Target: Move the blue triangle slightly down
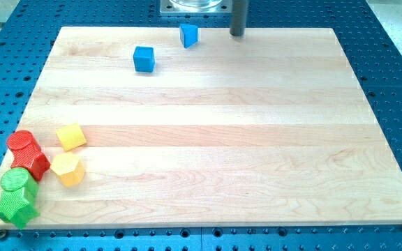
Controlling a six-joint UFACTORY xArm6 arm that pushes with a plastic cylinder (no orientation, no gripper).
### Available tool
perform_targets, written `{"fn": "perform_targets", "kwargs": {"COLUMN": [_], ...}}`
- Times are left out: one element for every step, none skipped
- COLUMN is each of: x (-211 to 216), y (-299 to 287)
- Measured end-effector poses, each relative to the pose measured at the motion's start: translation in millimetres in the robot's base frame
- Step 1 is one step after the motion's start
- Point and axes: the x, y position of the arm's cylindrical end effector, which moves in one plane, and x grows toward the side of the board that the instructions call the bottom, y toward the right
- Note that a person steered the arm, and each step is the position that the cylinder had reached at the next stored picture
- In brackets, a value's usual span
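Nearest the camera, at the bottom-left corner of the pale wooden board, sits a green star-shaped block, with a green cylinder block touching it just above. Above these stand a red cylinder block and a red star-shaped block, close together along the board's left edge. Just to their right lie two yellow blocks: a yellow cube-like block higher up and a yellow hexagonal block below it, the lower one just beside the red star-shaped block.

Moving right, well apart from that cluster, a blue cube block rests near the view's top. To its right and slightly higher sits the blue triangle block, close to the board's top edge and apart from the cube.

Further right, the straight dark rod comes down from the view's top; my tip stands at the board's top edge, near the blue triangle on its right side and level with it, not touching it. The rod carries no jaws, so it grasps nothing.

A blue perforated metal table surrounds the board on all sides
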Motion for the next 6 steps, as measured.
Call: {"fn": "perform_targets", "kwargs": {"x": [0,60,153,172,136,98], "y": [-85,-113,-134,-152,-140,-173]}}
